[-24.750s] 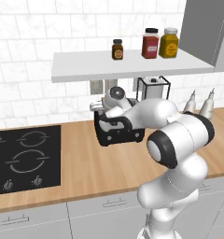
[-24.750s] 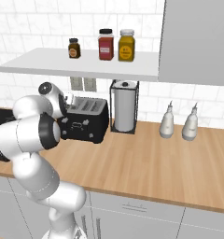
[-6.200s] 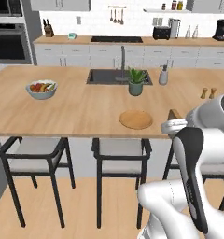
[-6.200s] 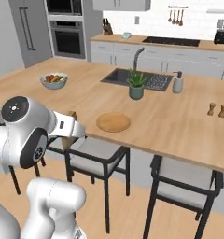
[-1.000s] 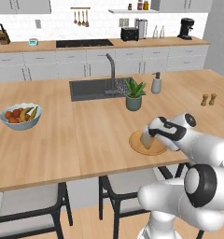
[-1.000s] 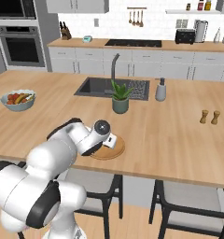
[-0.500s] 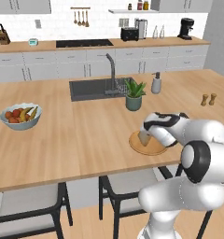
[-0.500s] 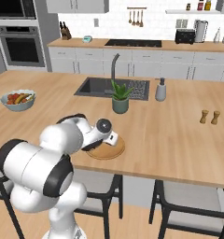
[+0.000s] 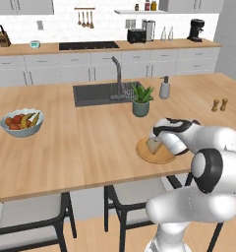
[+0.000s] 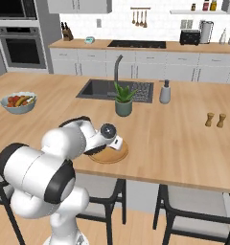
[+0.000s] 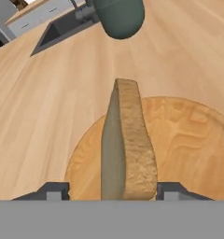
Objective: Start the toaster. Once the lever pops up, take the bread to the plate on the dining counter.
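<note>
One slice of bread (image 11: 128, 144) stands on edge over the plate (image 11: 188, 149), its upper end between the two finger tips (image 11: 53, 190) of the gripper (image 11: 113, 191). In the hand view those tips stand apart on either side of the slice, a gap showing on the left side, so the jaws look partly spread; whether they still pinch the bread cannot be told.

From the left base view the bread (image 9: 154, 144) sits tilted on the plate (image 9: 152, 155), with the gripper (image 9: 162, 142) right at it. The plate (image 10: 112, 154) lies near the front edge of the dining counter (image 10: 174, 139), on the side of the plate nearest the stools.

Beyond the plate stands a potted plant (image 9: 141, 100), and behind that the sink (image 9: 98, 93) with its tap. A soap bottle (image 9: 164, 87) stands beside the sink, away from the plate, behind it. A bowl of fruit (image 9: 21, 122) rests well apart to the plate's left. Two small shakers (image 10: 215, 119) stand well to the plate's right. The toaster (image 10: 189, 37) is on the wall counter, far behind the plate.
</note>
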